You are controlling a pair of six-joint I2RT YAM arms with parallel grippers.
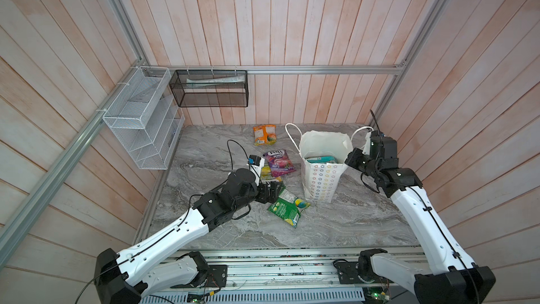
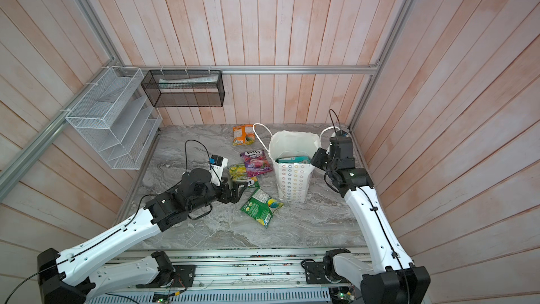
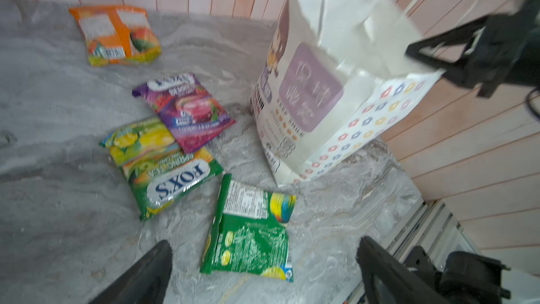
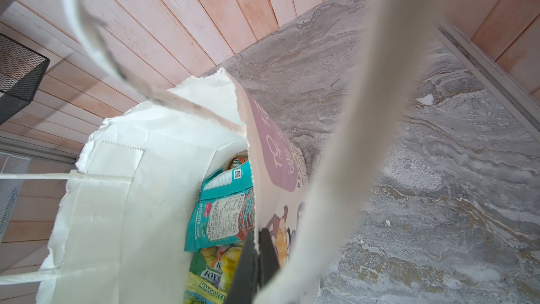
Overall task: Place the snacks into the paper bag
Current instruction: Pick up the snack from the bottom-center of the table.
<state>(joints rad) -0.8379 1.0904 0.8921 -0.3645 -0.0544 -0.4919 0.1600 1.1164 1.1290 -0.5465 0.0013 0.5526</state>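
Four snacks point(image 1: 279, 162) loose on the counter point(image 1: 350, 223) near the paper bag point(image 1: 323, 182), left fingers point(image 3: 146, 273) spread wide by the green pouch point(image 1: 287, 207), right fingers point(image 4: 248, 264) pinched on the bag's rim: best to descend squarely, close across a pouch edge, lift above the rim before releasing.

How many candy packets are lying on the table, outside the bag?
4: orange packet farthest back; purple packet near the bag; yellow-green FOX'S packet partly under it; back-side-up green packet nearest the front. Others lie inside the bag, partly hidden.
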